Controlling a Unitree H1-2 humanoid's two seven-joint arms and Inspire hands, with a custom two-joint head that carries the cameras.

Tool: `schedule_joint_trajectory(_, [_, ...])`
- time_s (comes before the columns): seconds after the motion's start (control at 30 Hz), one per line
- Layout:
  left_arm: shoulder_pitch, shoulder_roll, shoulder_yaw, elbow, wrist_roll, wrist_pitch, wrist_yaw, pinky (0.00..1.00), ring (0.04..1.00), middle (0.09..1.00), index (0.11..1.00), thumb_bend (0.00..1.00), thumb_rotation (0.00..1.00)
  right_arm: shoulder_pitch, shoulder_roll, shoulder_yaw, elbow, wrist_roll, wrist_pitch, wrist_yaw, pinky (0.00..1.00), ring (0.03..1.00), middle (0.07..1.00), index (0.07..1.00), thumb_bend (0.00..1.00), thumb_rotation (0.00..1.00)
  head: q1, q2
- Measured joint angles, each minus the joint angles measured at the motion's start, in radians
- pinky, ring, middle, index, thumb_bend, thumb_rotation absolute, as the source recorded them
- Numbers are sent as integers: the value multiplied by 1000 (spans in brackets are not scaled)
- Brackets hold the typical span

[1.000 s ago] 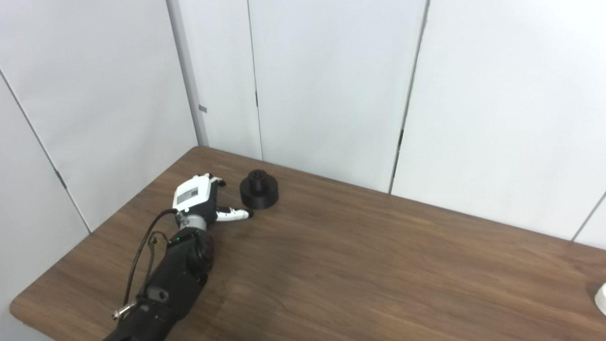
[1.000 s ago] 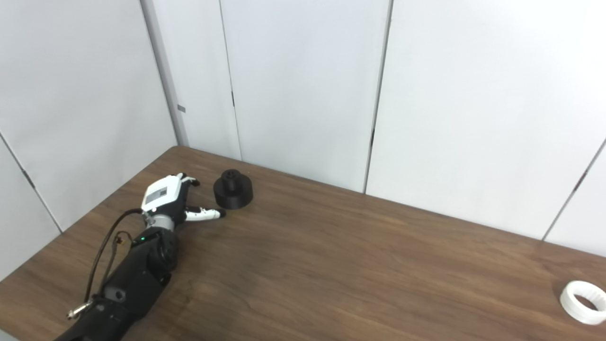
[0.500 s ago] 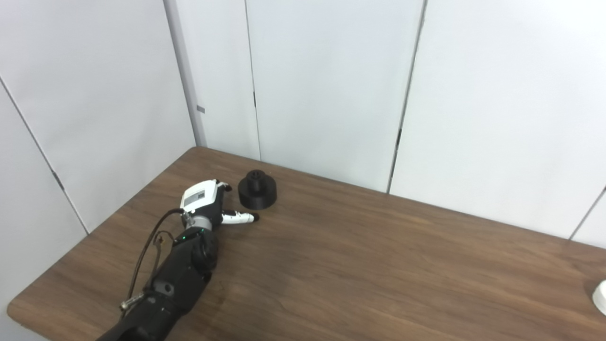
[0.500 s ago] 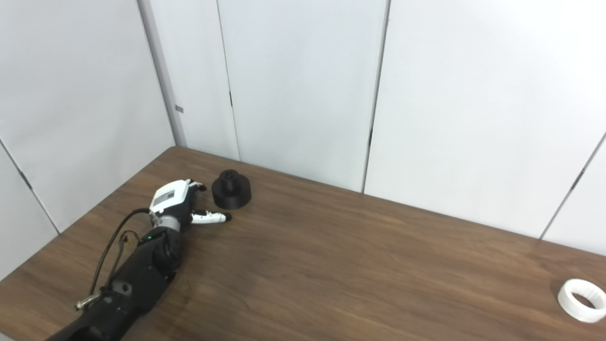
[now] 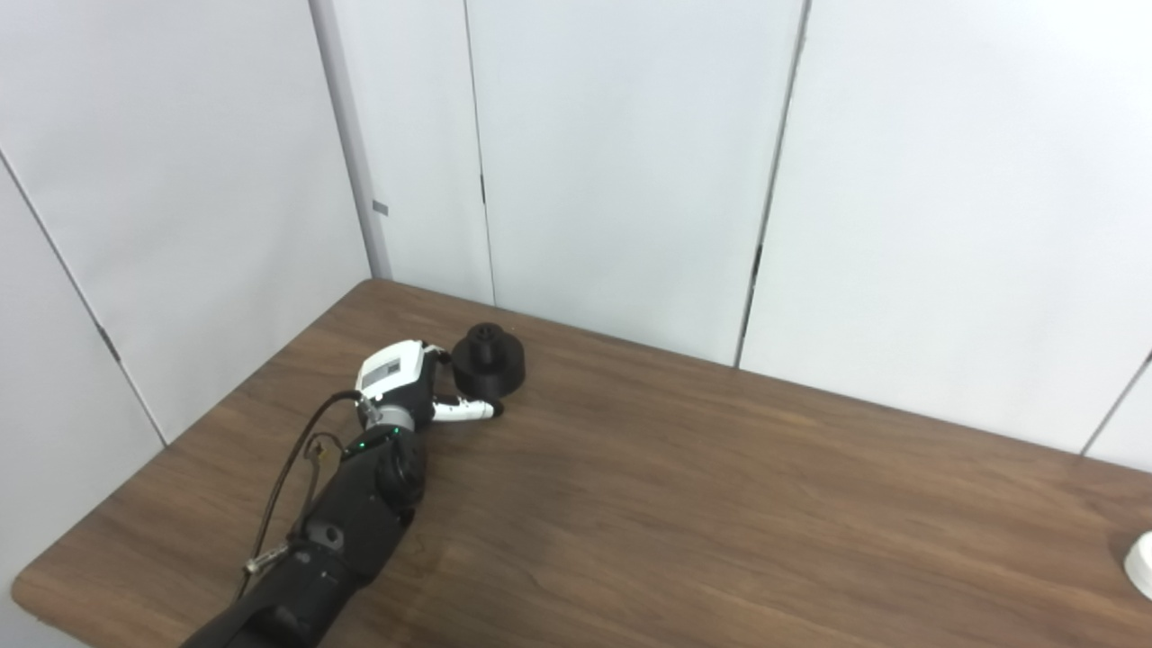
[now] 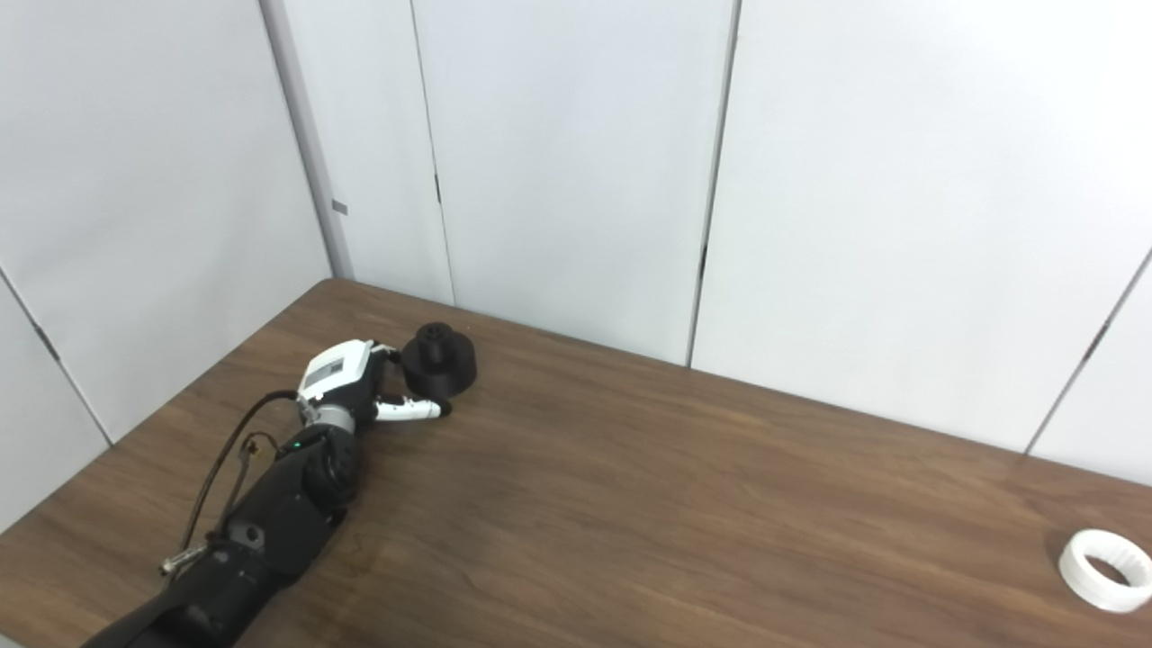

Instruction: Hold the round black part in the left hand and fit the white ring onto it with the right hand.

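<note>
Left eye view showed the left hand point(image 5: 402, 389) lying low on the counter point(image 5: 684, 486), just beside the round black part point(image 5: 489, 361) on that part's left. Its fingers were apart, with the thumb point(image 5: 468, 410) stretched along the counter just in front of the part's base and the other fingers reaching toward its far left side. Whether any finger was already touching the part could not be made out at this range; probably it was not yet gripped. The part stood upright on its wide base, its narrower hub on top, near the counter's back left corner.

Well apart from the black part, far to its right at the counter's right edge, the white ring point(image 6: 1104, 558) lay flat and untouched. The right hand was not in view.

By my judgement, the step in hand was the first one, the left hand's reach for the part. The next move called for closing the fingers and thumb around the base and then lifting it clear, hub left exposed for the ring.
</note>
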Motion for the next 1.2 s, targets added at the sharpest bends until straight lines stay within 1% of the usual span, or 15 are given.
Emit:
schedule_joint_trajectory(0.17, [-33,0,-12,39,-1,0,1,1000,1000,964,830,1000,559,6,0,3,-2,-11,-1,0,762,845,832,787,498,1000,-5,2])
schedule_joint_trajectory(0.33, [-62,-2,-20,65,-1,-1,3,1000,1000,963,832,1000,551,10,0,8,-10,-21,-2,0,769,857,839,791,510,1000,-8,5])
schedule_joint_trajectory(0.43, [-69,-4,-20,71,-4,-2,5,1000,1000,962,832,1000,545,14,0,9,-21,-21,-2,1,761,857,841,793,515,1000,-12,5])
schedule_joint_trajectory(0.57, [-77,-13,-20,88,-23,-3,7,1000,1000,961,829,1000,530,16,0,13,-21,-30,-2,1,775,856,838,796,514,1000,-14,5])
schedule_joint_trajectory(0.7, [-89,-19,-20,118,-36,-8,13,1000,1000,956,824,1000,529,17,1,14,-21,-30,-2,2,760,854,836,799,522,1000,-15,5])
schedule_joint_trajectory(0.77, [-98,-21,-20,143,-39,-23,27,1000,1000,954,819,1000,528,17,2,14,-22,-30,-2,2,788,870,843,803,525,1000,-15,5])
schedule_joint_trajectory(0.87, [-109,-22,-21,167,-42,-34,37,1000,1000,955,816,1000,533,18,2,15,-22,-30,-2,4,792,873,845,807,527,1000,-15,6])
schedule_joint_trajectory(1.2, [-126,-25,-24,196,-69,-44,48,1000,1000,958,820,1000,522,19,5,16,-23,-30,-3,5,813,876,849,819,524,1000,-15,9])
